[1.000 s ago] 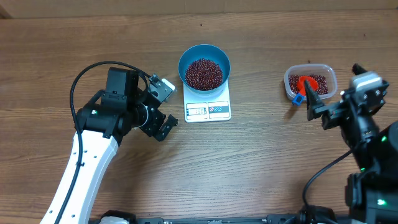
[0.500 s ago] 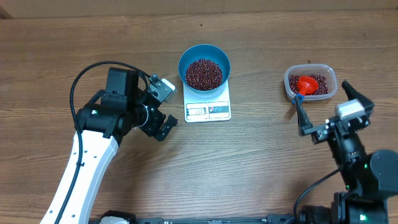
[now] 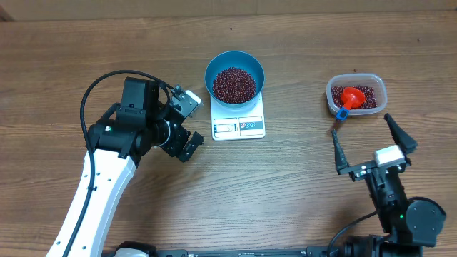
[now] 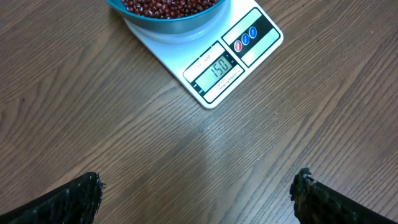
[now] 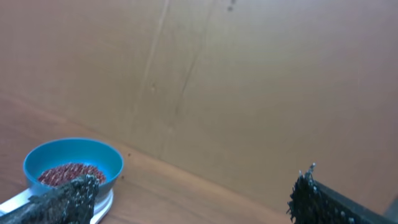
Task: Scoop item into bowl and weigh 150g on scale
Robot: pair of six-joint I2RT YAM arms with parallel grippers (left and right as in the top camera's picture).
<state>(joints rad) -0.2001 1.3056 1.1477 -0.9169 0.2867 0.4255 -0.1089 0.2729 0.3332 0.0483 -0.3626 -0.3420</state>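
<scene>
The blue bowl (image 3: 235, 58) sits on the platform of the white scale (image 3: 255, 114), in the upper centre of the overhead view, so that the load registers directly. It holds a maroon heap of beans (image 3: 234, 84). In the left wrist view the display (image 4: 217, 67) reads 150, so the target weight appears to be met. The clear tub (image 3: 380, 80), at the upper right, holds the remaining beans and a red scoop (image 3: 350, 95), whose blue handle tip overhangs the tub's lower-left edge. The left gripper (image 4: 198, 186) is held above the worktop (image 3: 300, 185) left of the scale, its camera aimed at the display; its jaws stand wide apart and hold nothing. The right gripper (image 3: 360, 126) hangs below the tub, jaws also spread and empty, clear of the scoop. No part of either arm touches the scale, so the reading is undisturbed.
</scene>
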